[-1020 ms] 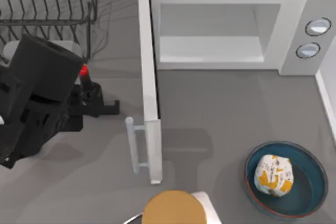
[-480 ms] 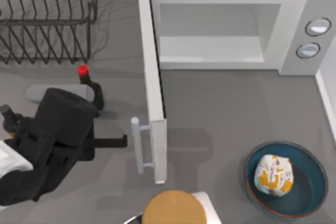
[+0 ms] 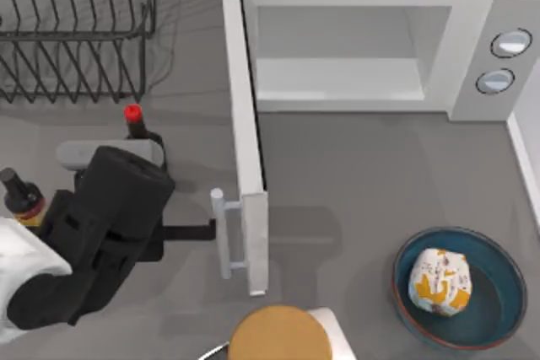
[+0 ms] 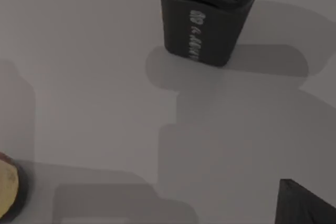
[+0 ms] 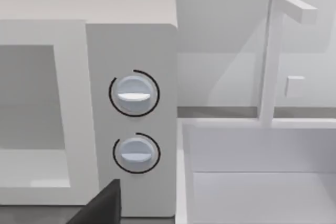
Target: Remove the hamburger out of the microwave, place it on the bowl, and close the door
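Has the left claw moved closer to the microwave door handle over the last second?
Yes. The left claw has dropped toward the table's near edge and shifted right, its tip now reaching the door handle; earlier it pointed above the handle, a gap away.

I see a white microwave (image 3: 363, 48) with black-rimmed knobs (image 5: 134, 94), a white-wrapped hamburger (image 3: 440, 281) with orange-yellow patches, a blue-teal bowl (image 3: 498, 309) rimmed reddish-brown, an orange-tan disc (image 3: 278, 335), and a grey table (image 3: 354, 174).
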Robot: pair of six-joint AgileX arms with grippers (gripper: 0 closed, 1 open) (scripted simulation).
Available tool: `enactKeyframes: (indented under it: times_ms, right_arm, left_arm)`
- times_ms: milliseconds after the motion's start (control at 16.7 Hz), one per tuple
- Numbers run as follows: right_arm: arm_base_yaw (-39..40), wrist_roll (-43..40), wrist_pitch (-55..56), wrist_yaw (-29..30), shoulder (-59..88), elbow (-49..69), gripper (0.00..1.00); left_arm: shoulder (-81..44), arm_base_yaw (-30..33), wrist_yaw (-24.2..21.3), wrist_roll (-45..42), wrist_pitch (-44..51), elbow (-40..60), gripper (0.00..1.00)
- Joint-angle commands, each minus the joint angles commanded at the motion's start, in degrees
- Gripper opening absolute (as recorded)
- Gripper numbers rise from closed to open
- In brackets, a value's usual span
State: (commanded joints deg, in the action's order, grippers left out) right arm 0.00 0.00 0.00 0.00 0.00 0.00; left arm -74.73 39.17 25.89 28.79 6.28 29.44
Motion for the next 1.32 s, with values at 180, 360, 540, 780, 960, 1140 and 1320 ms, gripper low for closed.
enactKeyframes:
  times_ms: [180,360,540,780,960,1140,1320]
  right_arm:
    - [0.0,0.0,0.0,0.0,0.0,0.0,1.0]
    - [0.0,0.0,0.0,0.0,0.0,0.0,1.0]
    - [0.0,0.0,0.0,0.0,0.0,0.0,1.0]
    - [0.0,0.0,0.0,0.0,0.0,0.0,1.0]
    - [0.0,0.0,0.0,0.0,0.0,0.0,1.0]
    - [0.0,0.0,0.0,0.0,0.0,0.0,1.0]
    - [0.0,0.0,0.0,0.0,0.0,0.0,1.0]
  left_arm:
    - [-7.6,6.99,3.81,6.25,2.25,6.37,0.0]
    - [-14.21,13.42,7.34,12.19,4.43,12.43,0.0]
    - [-15.86,15.07,8.46,13.82,5.14,14.06,0.0]
    - [-16.55,15.41,8.53,14.38,5.58,14.86,0.0]
    - [-21.88,18.35,9.95,17.45,8.49,20.77,0.0]
    - [-28.31,21.91,11.59,21.29,12.39,30.03,0.0]
    - [-32.87,24.38,12.68,24.04,15.35,35.59,0.0]
